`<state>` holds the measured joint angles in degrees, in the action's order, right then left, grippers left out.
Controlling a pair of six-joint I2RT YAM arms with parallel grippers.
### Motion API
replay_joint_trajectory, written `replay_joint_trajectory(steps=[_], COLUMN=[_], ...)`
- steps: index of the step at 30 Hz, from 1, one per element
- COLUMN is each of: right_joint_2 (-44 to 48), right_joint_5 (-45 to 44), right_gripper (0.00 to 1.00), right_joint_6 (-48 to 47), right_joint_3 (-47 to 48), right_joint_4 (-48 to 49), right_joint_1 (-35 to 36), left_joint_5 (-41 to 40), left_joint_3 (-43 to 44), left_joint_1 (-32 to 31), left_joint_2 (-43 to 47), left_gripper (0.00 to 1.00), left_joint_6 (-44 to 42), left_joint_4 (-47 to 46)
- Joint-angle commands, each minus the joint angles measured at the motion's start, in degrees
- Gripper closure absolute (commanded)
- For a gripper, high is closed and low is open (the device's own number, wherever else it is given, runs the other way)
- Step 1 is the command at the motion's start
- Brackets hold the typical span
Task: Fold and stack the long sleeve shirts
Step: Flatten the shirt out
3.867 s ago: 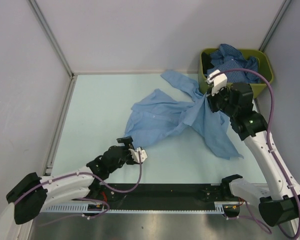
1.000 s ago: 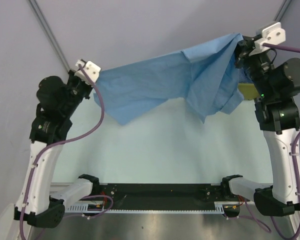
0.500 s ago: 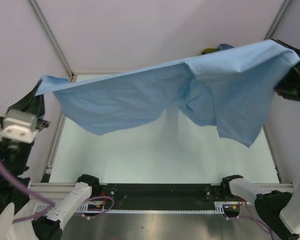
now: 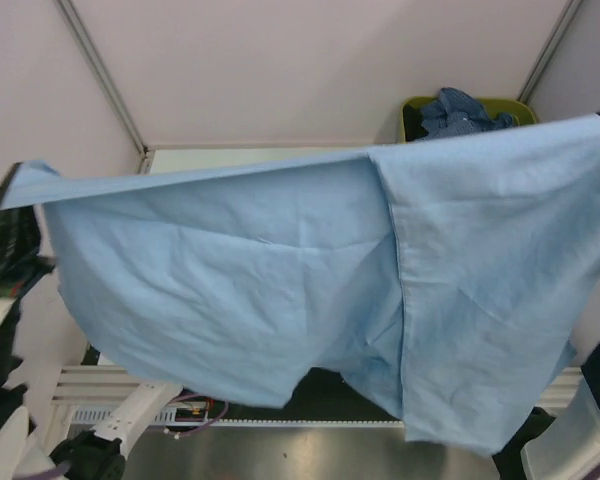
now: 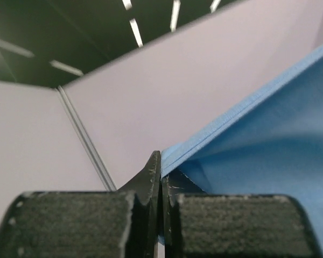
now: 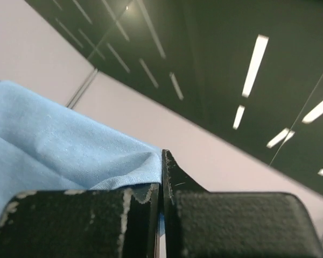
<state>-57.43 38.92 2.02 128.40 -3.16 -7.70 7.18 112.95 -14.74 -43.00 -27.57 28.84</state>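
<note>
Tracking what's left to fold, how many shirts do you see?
2 at least: the light blue shirt held aloft, and dark blue cloth heaped in the green bin, which may hide more.

Back and sides closed off by plain pale lilac wall panels (image 4: 310, 70). Grey metal corner post on left (image 4: 100, 75) runs diagonally, and matching grey post on right (image 4: 555, 45) does the same. Sliver of pale mint-green surface (image 4: 230, 157) shows at foot of back wall. Brushed steel ledge (image 4: 300, 455) along near edge. Wrist views look up at dark ceiling (image 6: 204, 43) and long white strip lights (image 6: 253, 59). More strip lights (image 5: 175, 13) above partition top.
</note>
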Motion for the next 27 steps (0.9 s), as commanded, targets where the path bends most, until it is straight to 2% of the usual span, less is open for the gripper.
replay_joint_trajectory(steps=[1, 3, 6, 9, 11, 12, 15, 17, 19, 20, 23, 24, 27], right_joint_2=[-3.21, -4.09, -5.67, -7.95, -9.88, -11.2, -19.71, -28.4, -34.12, -40.16, -50.81, -53.38, -60.51], right_joint_5=[-8.34, -4.57, -1.92, -2.7, -3.23, -3.75, -5.96, -8.14, -8.85, -10.25, -13.41, -13.78, -16.5], right_gripper=[1.0, 1.0, 1.0, 1.0, 1.0, 1.0, 1.0, 1.0, 1.0, 1.0, 1.0, 1.0, 1.0], right_joint_6=[-1.14, -1.32, -1.93, -8.77, -11.59, -16.13, -21.68, -23.55, -24.6, -24.7, -24.61, -24.44, -24.96], right_joint_3=[-16.48, -24.48, -34.4, -44.33, -48.84, -50.95, -56.32, -56.24, -54.14, -51.35, -43.36, -41.41, -33.06], right_joint_4=[4.98, 6.31, 6.85, 5.8, 6.58, 6.59, 9.57, 11.67, 12.73, 13.61, 14.23, 14.06, 11.6], right_joint_1=[-0.82, -0.73, 0.75, 4.53, 7.16, 7.53, 11.21, 12.27, 13.59, 14.03, 15.52, 15.79, 17.37], left_joint_5=[-11.13, -11.31, -9.21, -6.14, -4.9, -4.72, -2.52, -3.22, -4.45, -4.89, -6.3, -7.08, -9.38], left_joint_3=[-20.18, -31.22, -41.8, -51.2, -55.53, -59.03, -61.09, -59.52, -53.82, -51.53, -40.99, -35.57, -26.76], left_joint_1=[0.5, 0.5, 0.59, 0.68, 1.03, 1.55, 3.83, 4.89, 6.3, 6.83, 8.15, 8.32, 8.67], left_joint_2=[0.9, 1.25, -0.23, -4.18, -8.57, -10.5, -21.56, -32.51, -40.72, -48.15, -57.51, -62.59, -70.69], left_gripper=[1.0, 1.0, 1.0, 1.0, 1.0, 1.0, 1.0, 1.0, 1.0, 1.0, 1.0, 1.0, 1.0], left_joint_6=[-4.4, -5.73, -6.71, -7.49, -9.51, -9.95, -10.92, -10.92, -10.49, -10.4, -10.31, -10.57, -11.19], left_joint_4=[-1.84, -7.02, -12.92, -18.54, -23.28, -25.22, -30.93, -32.97, -32.45, -31.92, -27.54, -26.04, -21.56])
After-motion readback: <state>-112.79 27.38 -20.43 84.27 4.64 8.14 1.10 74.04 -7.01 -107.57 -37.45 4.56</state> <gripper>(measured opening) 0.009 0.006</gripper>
